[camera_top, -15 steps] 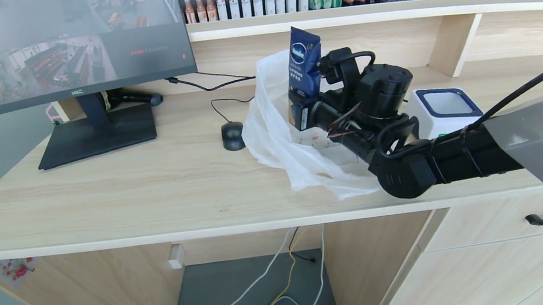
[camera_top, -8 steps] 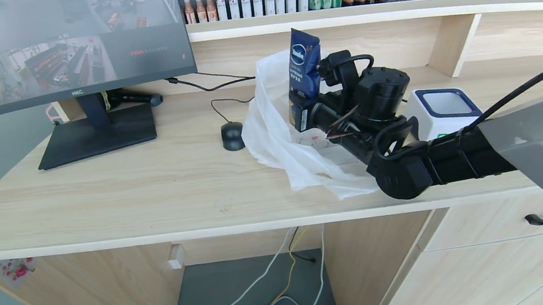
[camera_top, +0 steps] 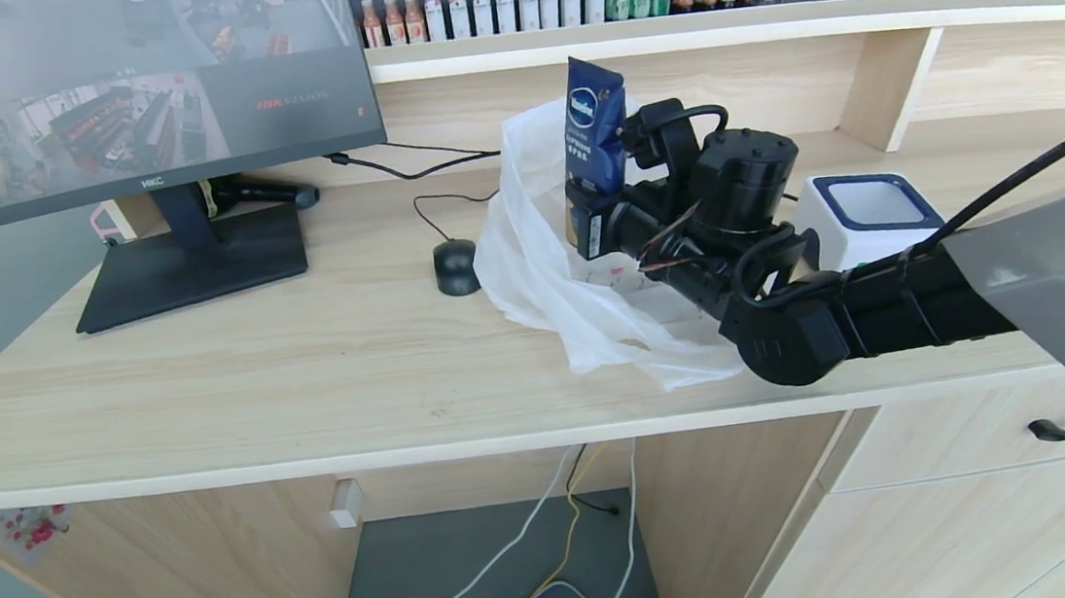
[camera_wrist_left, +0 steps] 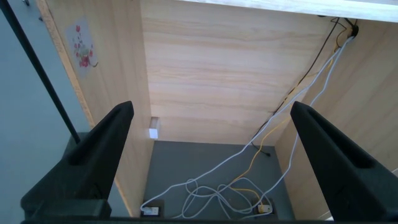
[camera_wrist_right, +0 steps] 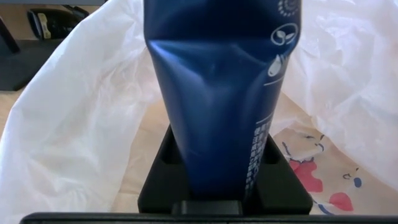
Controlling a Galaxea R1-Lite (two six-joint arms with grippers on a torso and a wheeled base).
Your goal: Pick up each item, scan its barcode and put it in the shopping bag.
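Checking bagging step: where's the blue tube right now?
In the head view the blue tube stands upright in the right gripper, above the white shopping bag on the counter, with the scanner on its right.

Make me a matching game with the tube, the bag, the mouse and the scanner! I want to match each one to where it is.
1 tube
2 shopping bag
3 mouse
4 scanner

a lying left of the bag
b held upright in the right claw
c white box, right of the bag
d crumpled, below the tube

Pairs: 1-b, 2-d, 3-a, 4-c
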